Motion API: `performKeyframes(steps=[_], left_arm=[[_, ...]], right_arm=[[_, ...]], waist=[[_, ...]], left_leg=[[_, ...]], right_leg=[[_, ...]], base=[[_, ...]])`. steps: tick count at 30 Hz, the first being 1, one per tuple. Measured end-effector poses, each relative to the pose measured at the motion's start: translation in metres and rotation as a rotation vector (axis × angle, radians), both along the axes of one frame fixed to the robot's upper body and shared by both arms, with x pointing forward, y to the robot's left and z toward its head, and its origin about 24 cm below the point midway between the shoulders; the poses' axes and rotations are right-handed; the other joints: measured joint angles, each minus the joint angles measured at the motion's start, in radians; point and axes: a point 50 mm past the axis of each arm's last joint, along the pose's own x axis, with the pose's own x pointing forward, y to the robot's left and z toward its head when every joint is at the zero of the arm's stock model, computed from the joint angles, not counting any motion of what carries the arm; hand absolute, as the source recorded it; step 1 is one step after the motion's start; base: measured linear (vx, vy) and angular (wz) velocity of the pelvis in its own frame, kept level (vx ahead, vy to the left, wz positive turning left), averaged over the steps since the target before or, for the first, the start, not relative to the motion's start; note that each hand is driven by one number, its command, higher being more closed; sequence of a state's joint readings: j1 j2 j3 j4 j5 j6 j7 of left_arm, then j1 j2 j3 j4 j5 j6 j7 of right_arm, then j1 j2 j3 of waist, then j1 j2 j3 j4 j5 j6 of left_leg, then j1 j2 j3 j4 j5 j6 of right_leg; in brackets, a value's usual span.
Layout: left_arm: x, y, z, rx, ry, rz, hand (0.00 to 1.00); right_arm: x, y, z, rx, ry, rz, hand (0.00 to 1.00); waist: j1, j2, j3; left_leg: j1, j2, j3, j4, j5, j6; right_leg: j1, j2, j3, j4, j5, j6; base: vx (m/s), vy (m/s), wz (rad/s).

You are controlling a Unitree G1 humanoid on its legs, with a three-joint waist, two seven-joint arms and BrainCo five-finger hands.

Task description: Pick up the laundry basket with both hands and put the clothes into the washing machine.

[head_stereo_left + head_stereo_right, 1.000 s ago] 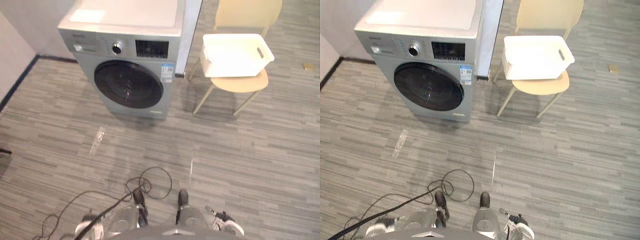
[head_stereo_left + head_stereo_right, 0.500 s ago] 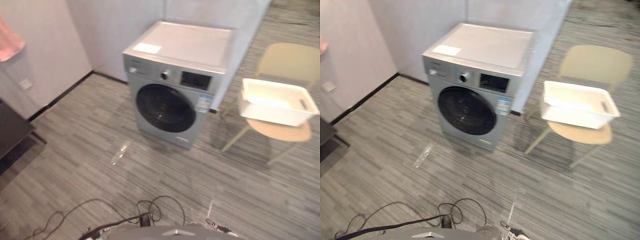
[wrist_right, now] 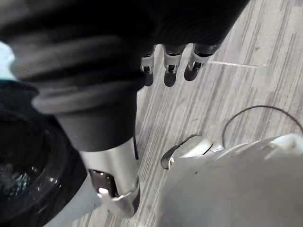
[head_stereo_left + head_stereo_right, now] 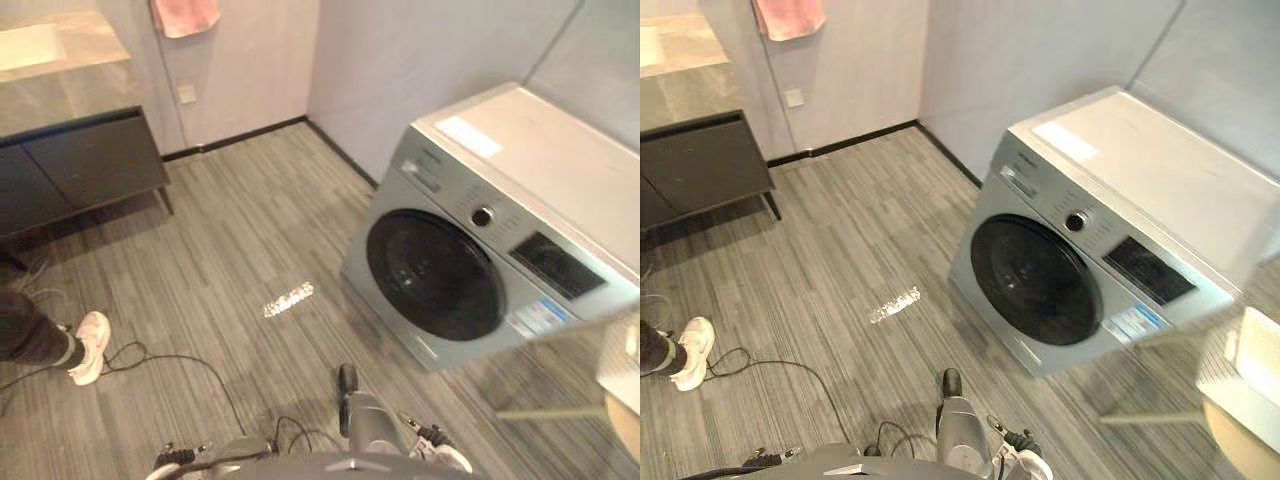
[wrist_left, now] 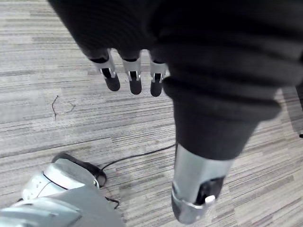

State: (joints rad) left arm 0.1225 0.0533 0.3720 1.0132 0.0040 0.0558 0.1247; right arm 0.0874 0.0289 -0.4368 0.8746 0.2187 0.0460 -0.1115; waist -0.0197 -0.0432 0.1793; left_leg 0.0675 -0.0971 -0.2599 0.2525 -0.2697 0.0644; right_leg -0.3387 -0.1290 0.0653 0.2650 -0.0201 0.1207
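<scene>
We see our L hand (image 5: 134, 79) & R hand (image 3: 171, 65) hanging over the floor (image 4: 230, 250), fingers straight, both holding nothing. White laundry basket (image 4: 1258, 368) sits on a tan chair (image 4: 1243, 442) at far right, just beside the washing machine (image 4: 1110, 190), whose door is shut. A person's shoe (image 4: 90, 345) is well apart, far left.

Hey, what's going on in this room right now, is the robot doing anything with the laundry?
Nothing is being handled at this moment. The robot stands near the washing machine, whose round door is shut. Its left hand and right hand hang low over the floor with relaxed fingers, holding nothing. The white laundry basket sits on a chair to the robot's right, untouched. A person's shoe shows off to the left.
</scene>
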Motion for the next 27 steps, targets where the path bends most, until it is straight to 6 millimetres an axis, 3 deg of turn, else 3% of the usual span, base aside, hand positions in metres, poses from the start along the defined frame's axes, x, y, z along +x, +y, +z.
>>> performKeyframes(steps=[2, 3, 4, 5, 6, 7, 8, 9, 10, 11, 14, 17, 21, 22, 23, 25, 27], left_arm=[[0.003, -0.001, 0.0, -0.001, -0.006, 0.002, 0.0], [-0.001, -0.003, -0.001, -0.01, 0.008, 0.015, 0.0], [0.001, -0.01, -0.002, -0.031, 0.0, 0.019, 0.0], [0.003, -0.013, -0.002, -0.036, -0.007, 0.02, 0.0], [0.011, -0.02, -0.001, -0.048, -0.035, 0.018, 0.0], [0.011, -0.021, -0.001, -0.05, -0.034, 0.021, 0.0], [-0.005, -0.019, -0.004, -0.045, 0.011, 0.012, 0.0], [-0.003, -0.019, -0.004, -0.047, 0.006, 0.011, 0.0], [-0.003, -0.025, -0.004, -0.062, 0.005, 0.007, 0.0], [-0.001, -0.025, -0.004, -0.063, -0.003, 0.008, 0.0], [-0.001, -0.025, -0.004, -0.063, -0.004, 0.018, 0.0], [-0.003, -0.021, -0.003, -0.057, -0.006, 0.047, 0.0], [-0.018, -0.024, -0.006, -0.073, 0.025, 0.146, 0.0], [-0.026, -0.03, -0.008, -0.085, 0.042, 0.166, 0.0], [-0.03, -0.027, -0.008, -0.081, 0.054, 0.175, 0.0], [-0.028, -0.013, -0.005, -0.039, 0.047, 0.163, 0.0], [-0.032, -0.01, -0.005, -0.028, 0.06, 0.155, 0.0]], right_arm=[[0.0, 0.001, 0.0, 0.002, 0.002, 0.007, 0.0], [0.003, 0.001, 0.0, 0.001, -0.002, 0.015, 0.0], [0.014, -0.002, 0.005, -0.023, -0.029, 0.039, 0.0], [0.017, -0.003, 0.006, -0.029, -0.039, 0.043, 0.0], [0.022, -0.005, 0.01, -0.039, -0.059, 0.052, 0.0], [0.025, -0.007, 0.012, -0.047, -0.074, 0.058, 0.0], [0.022, -0.003, 0.01, -0.036, -0.067, 0.068, 0.0], [0.021, -0.008, 0.01, -0.048, -0.062, 0.066, 0.0], [0.019, -0.012, 0.01, -0.052, -0.054, 0.055, 0.0], [0.02, -0.012, 0.01, -0.051, -0.059, 0.05, 0.0], [0.016, -0.011, 0.008, -0.039, -0.046, 0.027, 0.0], [0.012, -0.011, 0.005, -0.035, -0.018, 0.021, 0.0], [0.012, -0.012, 0.005, -0.043, 0.002, 0.049, 0.0], [0.011, -0.014, 0.005, -0.05, 0.001, 0.05, 0.0], [0.011, -0.013, 0.005, -0.048, 0.004, 0.053, 0.0], [0.005, -0.002, 0.001, -0.011, 0.018, 0.032, 0.0], [0.001, 0.001, -0.001, 0.003, 0.027, 0.02, 0.0]], waist=[[0.013, -0.006, -0.02], [0.027, 0.015, -0.03], [0.015, 0.061, -0.041], [0.011, 0.067, -0.045], [0.008, 0.075, -0.04], [0.001, 0.086, -0.04], [-0.006, 0.065, -0.056], [-0.004, 0.106, -0.056], [0.004, 0.13, -0.067], [0.01, 0.123, -0.057], [0.02, 0.122, -0.054], [0.028, 0.109, -0.029], [0.053, 0.107, -0.006], [0.057, 0.12, -0.002], [0.053, 0.124, 0.001], [0.068, 0.041, 0.0], [0.071, 0.033, -0.007]], left_leg=[[0.003, 0.018, -0.045, 0.037, -0.055, -0.017], [0.006, 0.065, -0.057, 0.073, -0.102, -0.052], [-0.022, 0.112, -0.042, 0.108, -0.081, -0.098], [-0.025, 0.122, -0.035, 0.117, -0.05, -0.102], [-0.014, 0.132, -0.017, 0.142, 0.021, -0.101], [-0.019, 0.138, 0.001, 0.182, 0.04, -0.117], [-0.044, 0.153, 0.066, 0.315, 0.049, -0.132], [-0.072, 0.208, 0.138, 0.413, 0.055, -0.148], [-0.104, 0.247, 0.205, 0.491, 0.082, -0.154], [-0.142, 0.27, 0.323, 0.578, 0.074, -0.143], [-0.223, 0.245, 0.394, 0.672, 0.02, -0.142], [-0.323, 0.245, 0.485, 0.666, -0.017, -0.097], [-0.388, 0.279, 0.492, 0.41, -0.013, -0.102], [-0.363, 0.321, 0.532, 0.289, 0.036, -0.108], [-0.355, 0.322, 0.565, 0.282, 0.064, -0.08], [-0.288, 0.243, 0.647, 0.179, 0.056, -0.065], [-0.259, 0.191, 0.652, 0.118, 0.075, -0.045]], right_leg=[[0.017, 0.012, -0.024, -0.013, 0.038, -0.031], [0.023, 0.046, -0.062, 0.028, 0.064, -0.034], [0.024, 0.074, -0.106, 0.062, 0.042, -0.076], [0.026, 0.076, -0.115, 0.086, 0.026, -0.092], [-0.01, 0.076, -0.127, 0.224, 0.002, -0.122], [-0.04, 0.102, -0.128, 0.271, -0.042, -0.102], [0.051, 0.086, -0.123, -0.001, 0.068, -0.116], [0.094, 0.118, -0.138, 0.009, 0.014, -0.12], [0.117, 0.136, -0.146, 0.009, -0.005, -0.139], [0.167, 0.134, -0.156, -0.004, -0.03, -0.149], [0.225, 0.121, -0.17, -0.016, -0.06, -0.153], [0.279, 0.097, -0.186, -0.012, -0.121, -0.145], [0.303, 0.067, -0.16, 0.018, -0.172, -0.082], [0.303, 0.071, -0.152, 0.046, -0.195, -0.053], [0.307, 0.063, -0.149, 0.064, -0.203, -0.042], [0.304, -0.007, -0.118, 0.064, -0.2, -0.037], [0.313, -0.011, -0.101, 0.067, -0.186, -0.042]], base=[[0.56, -0.402, 0.84], [0.62, -0.429, 0.61], [0.61, -0.413, 0.71], [0.56, -0.352, 0.84], [0.4, -0.277, 0.57], [0.33, -0.326, 0.67], [0.17, -0.243, 0.55], [0.23, -0.273, 0.48], [0.39, -0.25, 0.35], [0.39, -0.225, 0.26], [0.24, -0.093, 0.25], [0.11, 0.065, 0.37], [0.12, 0.253, -0.17], [0.19, 0.325, -0.3], [0.22, 0.294, -0.16], [0.27, 0.223, -0.11], [0.26, 0.188, -0.18]])
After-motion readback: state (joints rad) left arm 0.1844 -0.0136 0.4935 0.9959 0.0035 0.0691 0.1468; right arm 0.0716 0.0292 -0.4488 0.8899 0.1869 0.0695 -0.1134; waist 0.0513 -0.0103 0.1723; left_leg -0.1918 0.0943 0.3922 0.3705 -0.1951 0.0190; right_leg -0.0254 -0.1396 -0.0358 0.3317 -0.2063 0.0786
